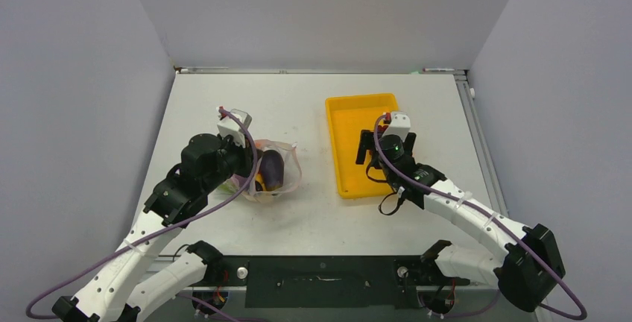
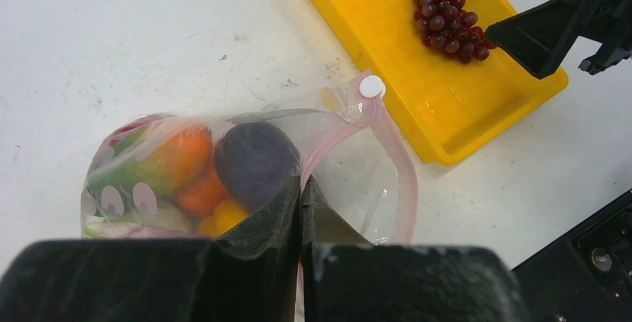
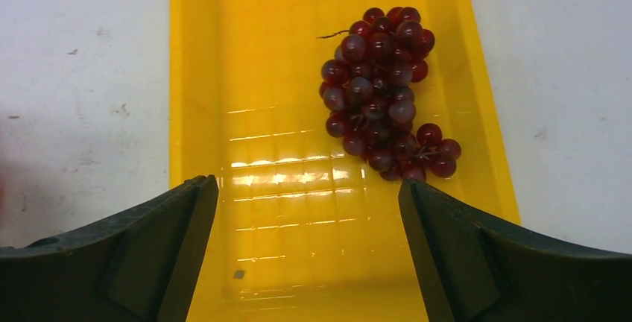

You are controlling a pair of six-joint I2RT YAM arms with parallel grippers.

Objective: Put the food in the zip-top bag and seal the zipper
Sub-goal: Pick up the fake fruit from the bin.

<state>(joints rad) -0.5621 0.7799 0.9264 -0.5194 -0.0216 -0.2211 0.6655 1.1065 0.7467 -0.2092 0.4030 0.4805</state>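
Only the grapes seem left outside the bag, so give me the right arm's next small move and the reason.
Probably ease the right gripper forward and down until its open jaws straddle the grapes. It hovers open over the yellow tray, the grapes lying just ahead of it, while the left gripper is shut on the mouth edge of the zip-top bag.

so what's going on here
The left gripper has its jaws shut on the pink zipper of the zip-top bag. The bag holds an eggplant and orange and yellow peppers. The right gripper hangs over the yellow tray with jaws wide open. The grapes lie in the tray, not yet bagged.
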